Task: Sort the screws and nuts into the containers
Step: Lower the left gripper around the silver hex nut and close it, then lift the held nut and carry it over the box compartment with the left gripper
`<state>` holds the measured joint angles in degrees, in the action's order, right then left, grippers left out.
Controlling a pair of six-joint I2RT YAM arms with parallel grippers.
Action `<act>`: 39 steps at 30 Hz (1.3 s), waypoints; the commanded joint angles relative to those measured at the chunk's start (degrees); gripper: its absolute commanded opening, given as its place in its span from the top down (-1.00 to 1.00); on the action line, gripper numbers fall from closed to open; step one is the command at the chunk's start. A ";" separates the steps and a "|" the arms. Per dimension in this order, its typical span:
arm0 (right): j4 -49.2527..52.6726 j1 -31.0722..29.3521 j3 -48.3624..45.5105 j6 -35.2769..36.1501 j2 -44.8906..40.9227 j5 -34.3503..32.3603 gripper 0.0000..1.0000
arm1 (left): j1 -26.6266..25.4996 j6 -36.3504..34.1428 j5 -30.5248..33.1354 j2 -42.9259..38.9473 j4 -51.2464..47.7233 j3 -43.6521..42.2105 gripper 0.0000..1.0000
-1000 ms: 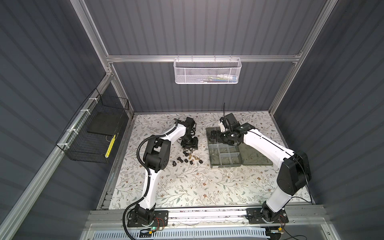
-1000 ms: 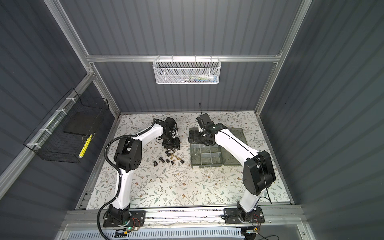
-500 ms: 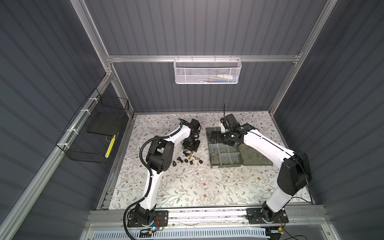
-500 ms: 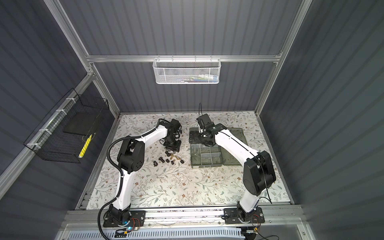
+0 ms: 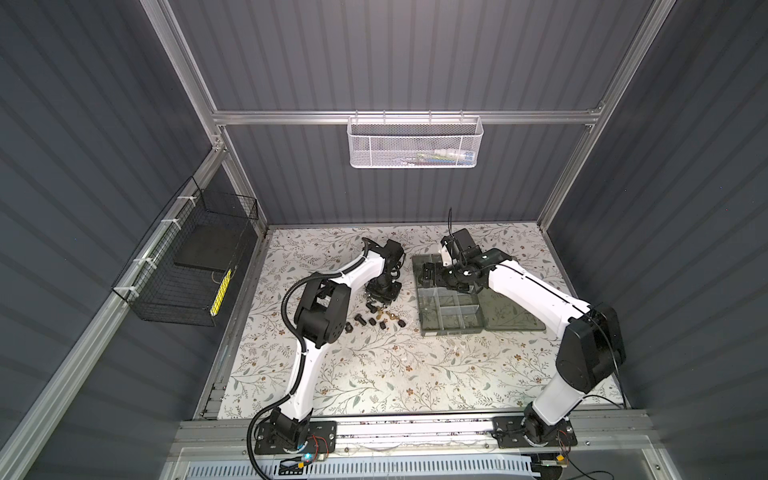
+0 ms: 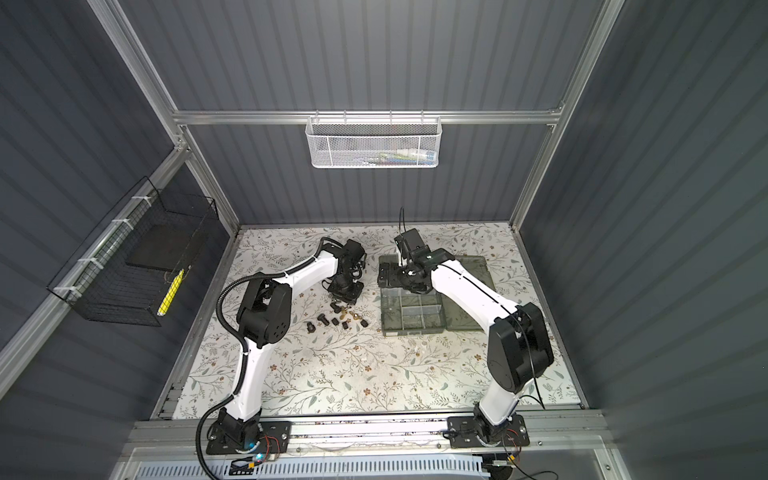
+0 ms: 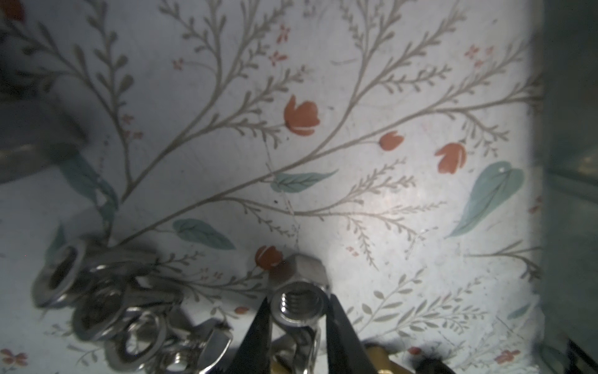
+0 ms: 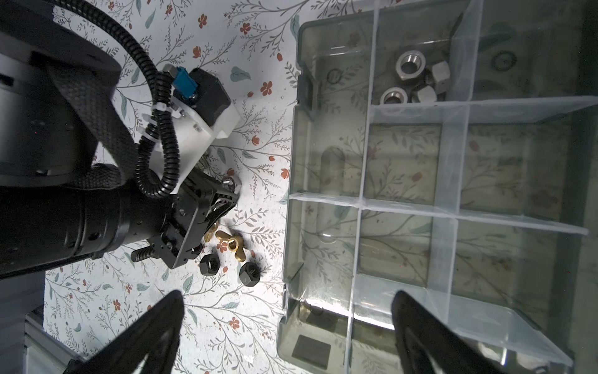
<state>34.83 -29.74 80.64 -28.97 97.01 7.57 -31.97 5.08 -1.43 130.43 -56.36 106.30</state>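
Silver hex nut [image 7: 299, 307], on the mat [image 7: 356, 97] near the organiser box [image 8: 299, 136], is pinched by the left gripper [image 7: 297, 299], presumably for the compartment [image 8: 414, 35] where like nuts [image 8: 408, 66] are kept; the right gripper [image 8: 284, 323] is held spread-fingered over the box.

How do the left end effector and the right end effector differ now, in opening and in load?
The left end effector has its fingers close together, on both sides of a silver hex nut; the right end effector stands wide open and empty. The left one is at the loose pile on the table; the right one is over the organiser box's edge. Both have black fingers.
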 commanded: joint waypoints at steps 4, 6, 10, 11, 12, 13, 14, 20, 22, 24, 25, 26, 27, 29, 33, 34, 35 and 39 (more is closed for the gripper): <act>-0.46 0.78 -1.14 -1.43 -1.79 0.88 -0.98 | -0.47 -0.29 0.46 2.54 -1.39 0.57 0.45; -0.76 0.89 -1.28 -1.65 -1.76 1.13 -0.98 | -0.47 0.08 0.68 2.55 -1.39 0.65 0.45; -0.81 0.98 -1.27 -1.81 -1.74 1.30 -0.98 | -0.47 0.94 1.12 2.68 -1.39 1.64 0.40; -0.81 0.98 -1.27 -1.91 -1.74 1.25 -0.98 | -0.47 1.00 1.28 2.80 -1.39 1.95 0.39; -0.84 0.99 -1.34 -1.89 -1.78 1.25 -0.98 | -0.47 1.07 1.34 2.96 -1.39 2.30 0.38; -0.82 0.95 -1.36 -2.01 -1.79 1.22 -0.98 | -0.47 0.98 1.42 3.22 -1.39 2.69 0.37; -0.74 0.93 -1.36 -1.97 -1.83 1.30 -0.98 | -0.54 0.98 1.43 3.46 -1.39 3.00 0.37; -0.64 1.14 -1.80 -1.97 -2.33 1.13 -0.98 | -0.55 0.90 1.61 4.04 -2.90 2.96 0.37; -0.74 1.26 -2.06 -1.99 -2.62 1.10 -0.98 | -0.64 0.91 1.74 4.09 -2.87 2.73 0.38; -0.81 1.37 -2.31 -2.14 -2.70 1.08 -0.98 | -0.73 0.90 1.77 4.13 -2.80 2.51 0.41; -0.86 1.52 -2.42 -2.25 -2.77 1.21 -0.98 | -0.73 0.91 1.82 4.20 -2.74 2.42 0.44; -1.03 1.60 -2.50 -2.32 -2.79 1.24 -0.98 | -0.77 0.94 1.87 4.20 -2.72 2.43 0.47; -1.12 1.64 -2.59 -2.43 -2.84 1.34 -0.98 | -0.82 0.90 1.85 4.30 -2.73 2.47 0.50; -1.18 1.74 -2.68 -2.51 -2.79 1.48 -0.98 | -0.82 0.94 1.78 4.39 -2.73 2.66 0.55; -1.38 1.96 -2.65 -2.71 -2.71 1.68 -0.98 | -0.82 1.68 1.30 4.14 -3.21 3.93 0.59; -1.41 1.98 -2.68 -2.68 -2.71 1.81 -0.98 | -0.82 2.04 0.94 3.92 -3.18 4.45 0.59; -1.42 1.99 -2.64 -2.71 -2.71 1.91 -0.98 | -0.82 2.33 0.54 3.76 -3.23 4.99 0.59; -1.30 2.16 -2.73 -2.68 -2.73 1.92 -0.98 | -0.82 4.77 -2.35 2.95 -2.89 7.91 0.61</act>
<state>33.82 -27.83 78.74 -31.09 95.24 9.04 -32.34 7.51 -1.04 133.03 -58.30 111.44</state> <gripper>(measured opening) 0.991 0.258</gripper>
